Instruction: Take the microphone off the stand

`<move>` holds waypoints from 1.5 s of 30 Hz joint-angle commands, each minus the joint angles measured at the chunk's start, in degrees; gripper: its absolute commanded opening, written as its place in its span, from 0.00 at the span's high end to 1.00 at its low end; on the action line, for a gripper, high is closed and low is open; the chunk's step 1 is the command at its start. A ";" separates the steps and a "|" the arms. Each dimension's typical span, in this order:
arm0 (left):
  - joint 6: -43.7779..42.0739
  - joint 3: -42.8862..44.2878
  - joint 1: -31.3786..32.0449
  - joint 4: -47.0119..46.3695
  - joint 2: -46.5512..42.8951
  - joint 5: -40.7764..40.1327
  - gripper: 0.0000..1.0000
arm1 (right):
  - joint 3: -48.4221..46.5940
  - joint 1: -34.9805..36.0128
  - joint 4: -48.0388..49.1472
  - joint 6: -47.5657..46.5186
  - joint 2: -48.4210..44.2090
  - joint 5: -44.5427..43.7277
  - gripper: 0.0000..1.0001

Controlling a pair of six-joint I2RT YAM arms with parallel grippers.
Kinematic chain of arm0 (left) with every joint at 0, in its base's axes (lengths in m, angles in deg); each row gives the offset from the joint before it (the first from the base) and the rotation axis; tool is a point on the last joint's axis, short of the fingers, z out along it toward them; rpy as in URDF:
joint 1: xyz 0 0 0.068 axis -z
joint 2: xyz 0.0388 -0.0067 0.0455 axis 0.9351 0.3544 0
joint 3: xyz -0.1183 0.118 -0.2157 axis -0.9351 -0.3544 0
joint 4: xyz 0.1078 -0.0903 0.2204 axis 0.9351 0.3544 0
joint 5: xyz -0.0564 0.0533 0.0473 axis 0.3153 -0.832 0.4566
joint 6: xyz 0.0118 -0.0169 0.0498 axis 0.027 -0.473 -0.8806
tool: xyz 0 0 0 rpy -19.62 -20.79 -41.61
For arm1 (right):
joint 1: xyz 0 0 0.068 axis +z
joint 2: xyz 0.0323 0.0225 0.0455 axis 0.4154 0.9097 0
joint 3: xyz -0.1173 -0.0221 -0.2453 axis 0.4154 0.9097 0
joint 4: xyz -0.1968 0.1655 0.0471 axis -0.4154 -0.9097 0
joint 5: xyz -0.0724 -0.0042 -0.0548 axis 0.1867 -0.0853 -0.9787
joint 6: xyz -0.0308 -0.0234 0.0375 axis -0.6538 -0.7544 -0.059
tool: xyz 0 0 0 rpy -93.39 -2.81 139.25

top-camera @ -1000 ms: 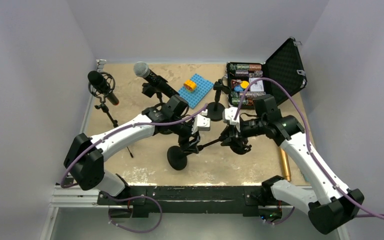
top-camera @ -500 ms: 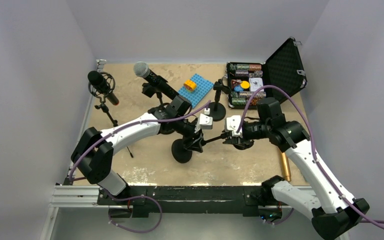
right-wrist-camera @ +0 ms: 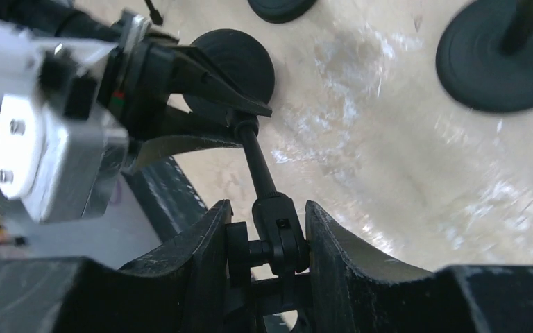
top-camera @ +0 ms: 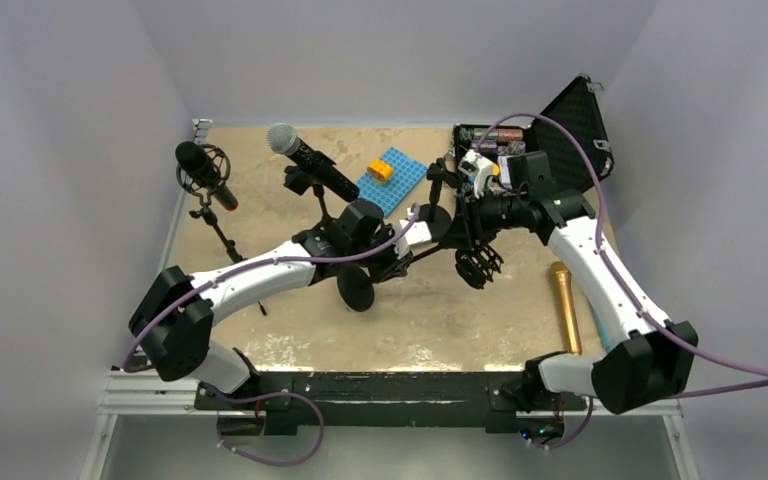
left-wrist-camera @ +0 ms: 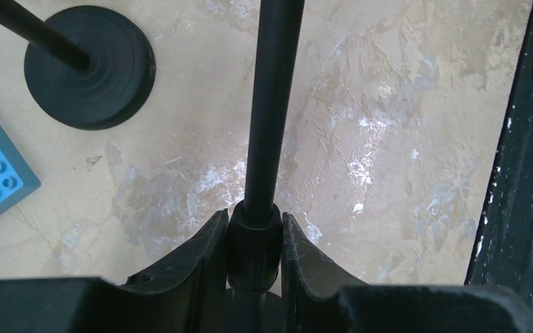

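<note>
The black stand hangs tilted between both grippers, its round base [top-camera: 357, 288] low and its empty shock mount [top-camera: 480, 266] dangling at the right. My left gripper [top-camera: 397, 262] [left-wrist-camera: 253, 218] is shut on the collar of the stand's pole [left-wrist-camera: 273, 104] close to the base. My right gripper [top-camera: 468, 222] [right-wrist-camera: 267, 208] is shut on the swivel joint [right-wrist-camera: 278, 239] at the pole's upper end. The gold microphone [top-camera: 564, 305] lies flat on the table at the right, apart from the stand.
A silver-headed microphone [top-camera: 298, 150] on a stand and a black one [top-camera: 200, 168] on a tripod stand at the back left. A blue baseplate [top-camera: 392, 182] lies mid-back, beside another round stand base [left-wrist-camera: 89, 66]. An open case [top-camera: 560, 130] sits back right.
My left gripper has closed on the pole. The right arm has swung away toward the back, carrying the stand's upper end and raising the stand; the gold microphone now shows fully.
</note>
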 commanded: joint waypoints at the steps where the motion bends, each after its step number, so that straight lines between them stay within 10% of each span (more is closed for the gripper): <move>1: 7.74 1.25 0.66 -3.13 2.30 -10.36 1.00 | 2.12 -2.41 -1.94 17.49 0.76 2.08 1.00; 4: 5.48 -0.10 0.57 -2.60 1.78 -5.59 0.62 | 2.56 -2.38 -1.68 6.76 1.01 7.37 1.00; 7: -4.04 -0.75 0.48 1.83 -0.11 3.24 0.44 | 1.34 -1.83 -4.07 -7.22 -0.24 11.18 1.00; 14: -18.18 3.58 -2.68 13.47 -1.06 18.59 0.38 | 4.64 5.71 -12.15 -45.19 -7.99 7.73 1.00; 22: -19.04 9.74 -3.48 19.62 6.10 30.71 0.52 | 8.04 8.24 -6.47 -54.29 -14.14 1.79 1.00; 29: -10.44 10.15 -2.66 13.85 6.51 22.72 0.99 | 4.90 8.19 1.01 -31.59 -11.41 -3.13 1.00; 35: 10.16 4.90 -2.38 3.03 -0.53 -0.64 1.00 | -8.06 3.68 -7.91 10.83 -1.84 -6.96 1.00; 45: 8.96 11.50 -1.73 14.44 0.95 -0.93 0.93 | -11.56 3.82 -9.74 15.31 -2.27 -9.60 1.00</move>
